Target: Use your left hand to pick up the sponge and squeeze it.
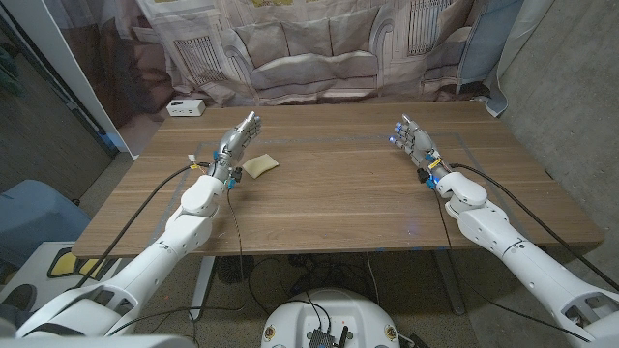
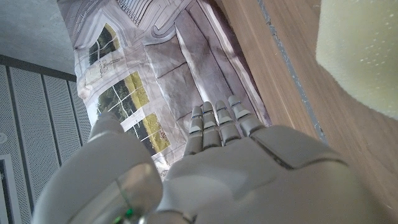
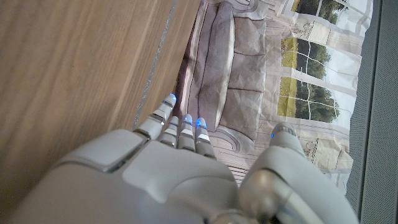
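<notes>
1. Left hand (image 1: 235, 142) is out over the wooden table (image 1: 338, 193), fingers stretched straight and lying close side by side, nothing in it.
2. The pale yellow, squarish foam sponge (image 1: 260, 165) sits on the table just beside that hand, on its inner side toward the middle, not touching.
3. Way across, the right hand (image 1: 414, 137) is up too, fingers extended, holding nothing.
4. Past the left hand, a small white box (image 1: 184, 107) at the far edge.
</notes>
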